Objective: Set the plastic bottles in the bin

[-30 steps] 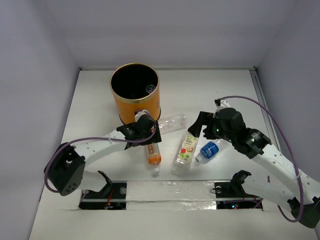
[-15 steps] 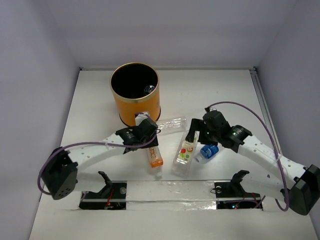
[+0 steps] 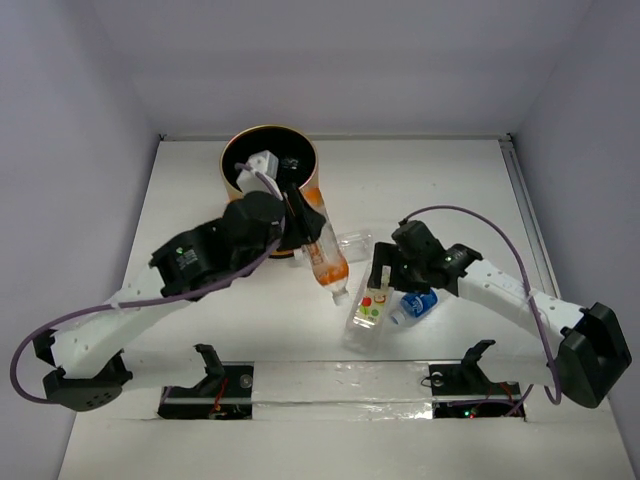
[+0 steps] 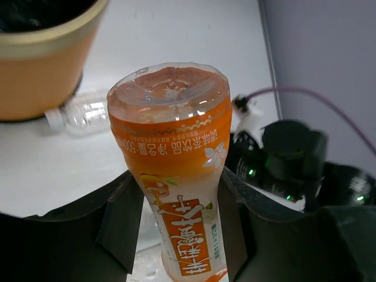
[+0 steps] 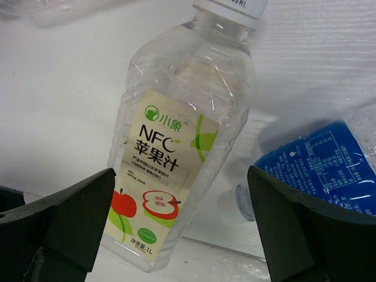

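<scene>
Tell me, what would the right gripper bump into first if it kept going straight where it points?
The right gripper would most likely meet the fruit-labelled bottle first; it lies between the open jaws, the blue-labelled bottle off to the side.

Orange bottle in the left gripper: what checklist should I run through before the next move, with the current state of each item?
1. Orange bottle gripped by the left gripper: ok, a finger presses on each side.
2. Orange bottle above the bin opening: not ok, it hangs tilted beside the bin's near right wall.
3. Bin upright: ok.
4. Right gripper open around the fruit-labelled bottle: ok, a finger on either side, not closed.
5. Blue-labelled bottle apart from the right gripper: cannot tell, it lies close beside one finger.
</scene>
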Tool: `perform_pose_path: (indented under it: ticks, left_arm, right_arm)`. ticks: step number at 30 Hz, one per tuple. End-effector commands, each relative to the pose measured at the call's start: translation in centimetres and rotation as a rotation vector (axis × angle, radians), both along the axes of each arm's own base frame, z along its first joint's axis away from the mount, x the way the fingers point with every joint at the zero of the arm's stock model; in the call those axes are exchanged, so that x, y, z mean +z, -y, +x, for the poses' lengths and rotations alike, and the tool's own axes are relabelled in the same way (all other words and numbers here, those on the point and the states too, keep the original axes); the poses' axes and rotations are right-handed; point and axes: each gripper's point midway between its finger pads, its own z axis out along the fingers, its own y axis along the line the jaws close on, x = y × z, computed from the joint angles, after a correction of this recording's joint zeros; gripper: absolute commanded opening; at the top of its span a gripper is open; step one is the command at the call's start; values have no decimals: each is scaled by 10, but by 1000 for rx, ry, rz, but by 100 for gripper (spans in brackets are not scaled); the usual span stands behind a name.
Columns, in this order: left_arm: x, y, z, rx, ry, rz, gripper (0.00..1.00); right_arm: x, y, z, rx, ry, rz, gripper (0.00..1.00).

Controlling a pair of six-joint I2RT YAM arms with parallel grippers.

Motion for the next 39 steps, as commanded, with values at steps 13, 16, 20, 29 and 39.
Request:
perform_pose_path:
  ticks: [13, 16, 20, 29, 39]
  left_arm:
    - [173, -114, 137, 421, 456, 199, 44]
    - [168, -130, 166, 484, 459, 246, 44]
    - [162, -149, 193, 578, 469, 318, 44]
    - [121, -150, 224, 613, 489, 442, 54]
    - [114, -123, 206, 448, 440, 313, 86]
  right_arm:
    - [-14, -31, 15, 13, -40, 71, 100]
    - [-28, -33, 16, 3, -61, 58, 100]
    - [-40, -34, 16, 0, -83, 51, 100]
    - [0, -27, 21, -36, 13, 87, 69]
    - [156, -18, 21, -13, 284, 240, 66]
